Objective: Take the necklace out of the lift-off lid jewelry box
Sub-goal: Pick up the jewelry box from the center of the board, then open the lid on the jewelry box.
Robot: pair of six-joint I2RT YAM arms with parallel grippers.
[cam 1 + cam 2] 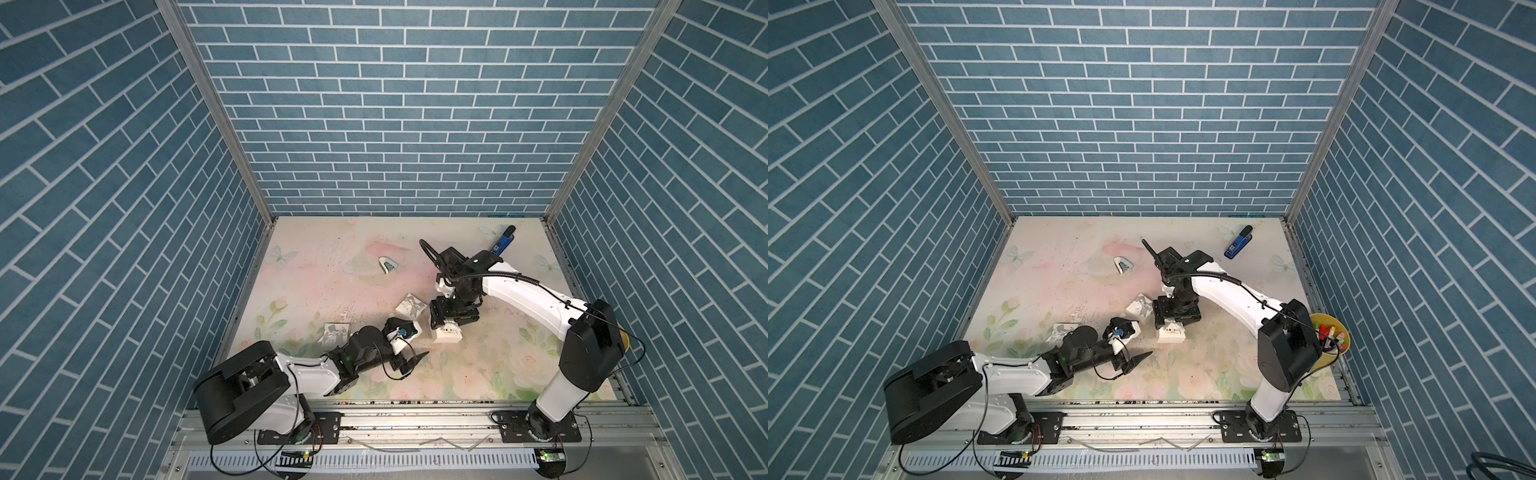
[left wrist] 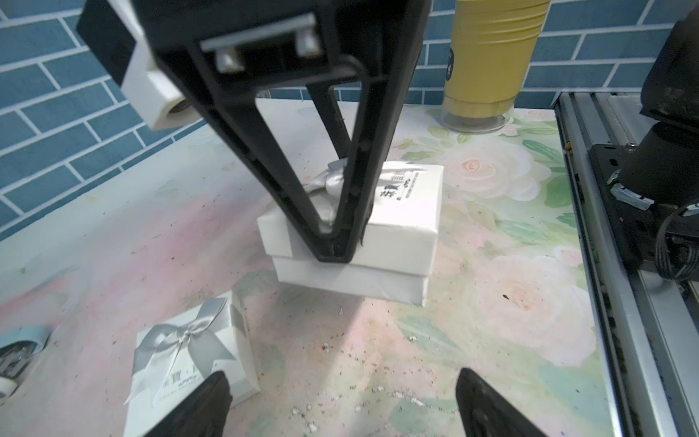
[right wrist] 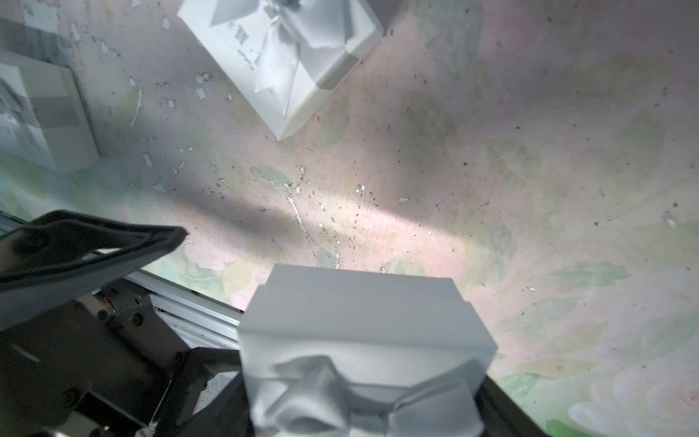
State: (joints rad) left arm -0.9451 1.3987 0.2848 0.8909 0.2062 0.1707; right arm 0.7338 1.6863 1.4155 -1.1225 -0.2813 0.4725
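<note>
1. Jewelry box (image 1: pixel 448 333): white, silver bow on top, held above the floral table (image 1: pixel 316 266) at 4 o'clock from its centre; lid (image 2: pixel 401 234) sits on the base and covers the interior, so the necklace cannot be seen
2. Right arm, pose: base at the table's 5 o'clock edge, forearm reaching toward 11 o'clock, wrist bent over so that the right gripper (image 1: pixel 449 325) points straight down onto the box
3. Right gripper, state: clamped across the lid, one finger (image 2: pixel 333 242) flat against a side wall, its partner at the opposite wall behind the bow
4. Left arm, pose: base at 7 o'clock, lying low over the near edge and stretched toward 3 o'clock; left gripper (image 2: pixel 342 397) level, rolled onto its side, at 8 o'clock from the box and apart from it
5. Left gripper, state: jaws spread wide, nothing between them
6. White bowed boxes, count three: the clamped one; a second (image 1: pixel 411 306) just beside it at 10 o'clock; a third (image 1: pixel 334 332) at the table's 8 o'clock, beside the left forearm
7. Blue stapler (image 1: pixel 1239 243), count one: 1 o'clock, near the far wall
8. Yellow cup (image 2: pixel 488 68), count one: 4 o'clock edge, beside the right arm's shoulder, holding pens (image 1: pixel 1330 332), too small to count
9. Small white and pale-blue item (image 1: pixel 388 266), count one: 12 o'clock from centre; kind cannot be told
10. Arms, count two; grippers, count two
</note>
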